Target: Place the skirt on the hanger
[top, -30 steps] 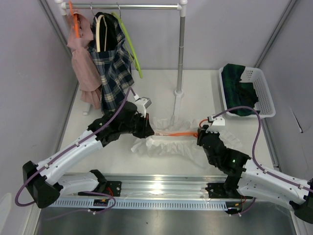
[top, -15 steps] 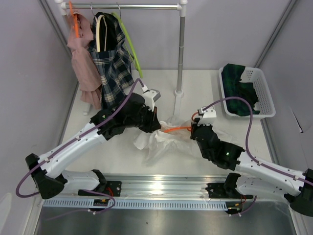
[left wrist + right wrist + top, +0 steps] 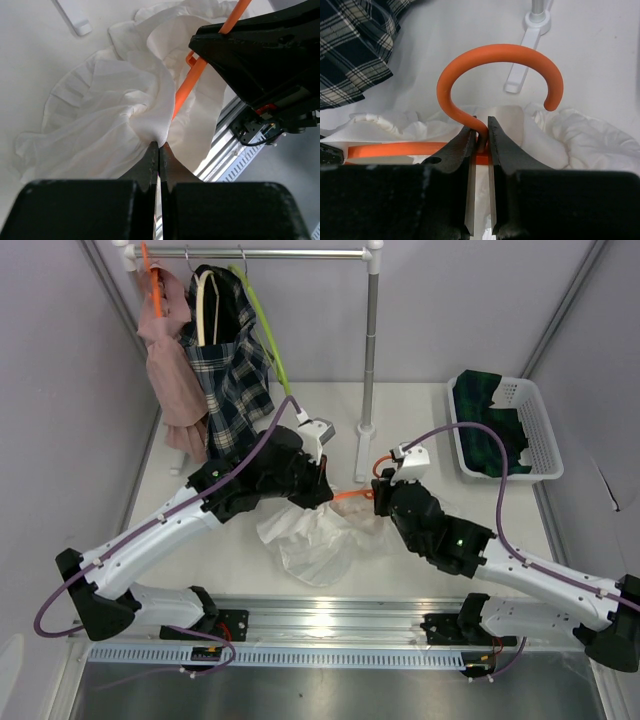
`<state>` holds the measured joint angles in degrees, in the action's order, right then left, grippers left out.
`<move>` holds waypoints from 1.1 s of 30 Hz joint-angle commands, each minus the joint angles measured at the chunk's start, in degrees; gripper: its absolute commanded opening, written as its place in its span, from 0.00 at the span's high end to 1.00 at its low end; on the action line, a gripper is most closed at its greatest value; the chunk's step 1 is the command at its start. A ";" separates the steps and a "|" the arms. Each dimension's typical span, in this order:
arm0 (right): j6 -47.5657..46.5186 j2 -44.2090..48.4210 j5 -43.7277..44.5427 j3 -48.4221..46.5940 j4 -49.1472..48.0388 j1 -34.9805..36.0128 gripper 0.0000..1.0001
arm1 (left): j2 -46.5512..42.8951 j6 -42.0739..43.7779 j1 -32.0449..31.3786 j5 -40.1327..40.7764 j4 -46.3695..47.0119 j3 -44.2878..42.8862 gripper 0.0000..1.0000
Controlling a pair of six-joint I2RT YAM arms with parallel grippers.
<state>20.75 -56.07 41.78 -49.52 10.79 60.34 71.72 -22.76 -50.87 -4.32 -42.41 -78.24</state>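
Grey walls (image 3: 480, 300), white table (image 3: 320, 410), clothes rail (image 3: 290, 254) at back

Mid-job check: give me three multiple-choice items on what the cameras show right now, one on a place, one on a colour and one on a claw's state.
1. Where on the table does the white basket stand?
A. at the far right
B. at the near left corner
C. between the two arms

2. What colour is the hanger in the right claw?
A. green
B. orange
C. cream

3. How does the left claw stand toward the white skirt?
A. wide open above it
B. shut on a fold of it
C. shut, well clear of it

Answers:
1 A: the top view shows it by the right edge, beyond the right arm.
2 B: the right wrist view shows an orange hook pinched at its neck.
3 B: the left wrist view shows white cloth gathered into the closed tips.
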 commanded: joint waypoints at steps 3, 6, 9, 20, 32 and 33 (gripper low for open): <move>1.13 -0.18 -1.79 -2.43 -2.70 2.50 1.00 | 0.35 1.93 -0.72 2.29 -0.12 -2.18 1.00; 0.17 1.31 -1.00 -3.13 -2.52 3.82 1.00 | -0.36 2.37 -0.81 2.30 -0.04 -1.92 0.97; -0.01 1.50 -1.43 -3.13 -3.40 3.82 1.00 | -0.09 2.55 -0.98 1.33 0.31 -1.92 0.96; -1.24 2.72 -1.61 -7.87 -1.21 6.46 1.00 | -3.34 5.71 -1.42 0.98 2.60 0.10 0.52; -0.89 7.12 -8.28 -10.07 5.29 1.37 1.00 | -10.81 18.71 -1.25 -0.95 4.71 -6.66 0.36; -0.98 7.29 -10.03 -10.60 6.34 0.75 1.00 | -10.99 19.68 -1.25 -1.74 4.10 -6.93 0.36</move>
<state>19.77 -50.63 35.59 -56.01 17.23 62.76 63.64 -9.04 -52.01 -3.88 -40.47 -81.41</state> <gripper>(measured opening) 0.142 0.637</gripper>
